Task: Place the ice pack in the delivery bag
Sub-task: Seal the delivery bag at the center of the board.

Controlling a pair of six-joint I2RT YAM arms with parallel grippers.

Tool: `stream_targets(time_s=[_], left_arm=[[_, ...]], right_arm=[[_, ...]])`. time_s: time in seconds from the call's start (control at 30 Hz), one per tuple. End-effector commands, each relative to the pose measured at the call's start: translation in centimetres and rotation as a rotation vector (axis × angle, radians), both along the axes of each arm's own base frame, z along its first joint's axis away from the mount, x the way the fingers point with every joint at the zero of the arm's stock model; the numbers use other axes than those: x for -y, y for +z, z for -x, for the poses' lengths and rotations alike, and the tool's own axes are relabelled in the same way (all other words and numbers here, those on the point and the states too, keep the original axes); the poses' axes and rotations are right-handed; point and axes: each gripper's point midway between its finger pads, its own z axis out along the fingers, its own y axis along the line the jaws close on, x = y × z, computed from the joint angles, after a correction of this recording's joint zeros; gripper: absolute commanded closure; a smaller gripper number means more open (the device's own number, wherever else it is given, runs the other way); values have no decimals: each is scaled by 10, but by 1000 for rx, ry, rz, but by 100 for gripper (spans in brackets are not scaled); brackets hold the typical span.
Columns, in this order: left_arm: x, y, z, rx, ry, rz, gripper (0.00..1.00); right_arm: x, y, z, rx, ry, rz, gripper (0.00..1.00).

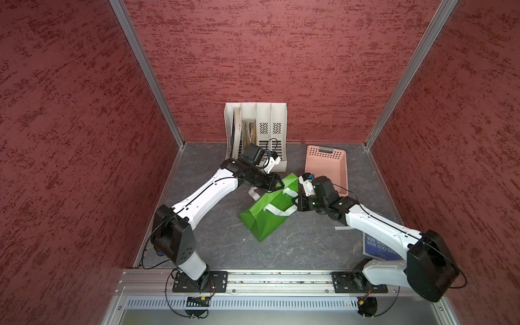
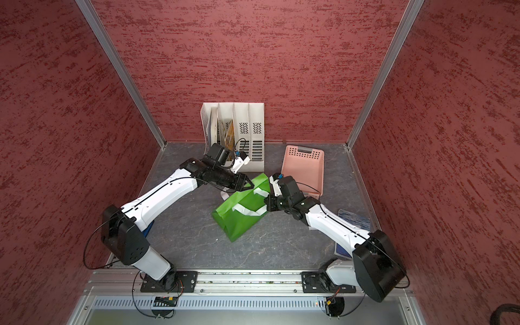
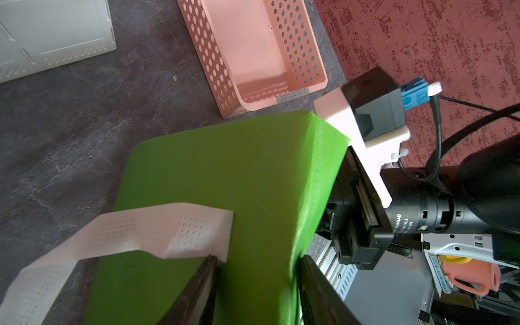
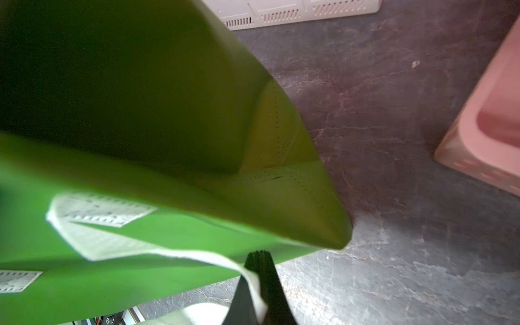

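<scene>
The bright green delivery bag (image 1: 267,216) (image 2: 239,216) lies tilted on the dark table, mouth end raised between my two arms. My left gripper (image 1: 281,184) (image 3: 257,267) is at the bag's upper far corner; its parted fingers straddle a green side fold (image 3: 253,183). My right gripper (image 1: 294,207) (image 4: 260,259) is shut on a white strap handle (image 4: 118,247), whose band runs in between the fingertips. The other white handle (image 3: 157,230) hangs loose by the left finger. I cannot pick out the ice pack for sure; a flat blue-patterned thing (image 2: 355,221) lies behind my right arm.
A pink perforated basket (image 1: 327,168) stands just behind the right wrist. A white file organizer (image 1: 256,132) with papers is against the back wall. A blue book (image 1: 378,247) lies under the right arm. Red walls close in three sides.
</scene>
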Motion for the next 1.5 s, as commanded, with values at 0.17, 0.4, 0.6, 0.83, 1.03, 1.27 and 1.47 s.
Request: stream_targets(time_s=[0.17, 0.4, 0.6, 0.83, 1.03, 1.27, 1.47], left_arm=[[-4, -15, 3, -5, -8, -58, 58], [-3, -15, 3, 0, -18, -59, 59], [-1, -16, 5, -6, -24, -59, 59], [0, -17, 6, -10, -30, -60, 60], [2, -18, 10, -11, -40, -65, 62], [6, -20, 14, -12, -50, -72, 65], [6, -22, 7, -9, -37, -92, 73]], right_arm=[[9, 69, -7, 265, -25, -82, 35], [48, 89, -5, 361, -78, -81, 25], [46, 100, -26, 358, -59, -125, 32], [16, 80, -39, 298, 102, -125, 46], [-3, 76, -63, 284, 132, -173, 68], [-24, 70, -89, 242, 150, -233, 95], [-11, 69, -82, 216, 89, -202, 92]])
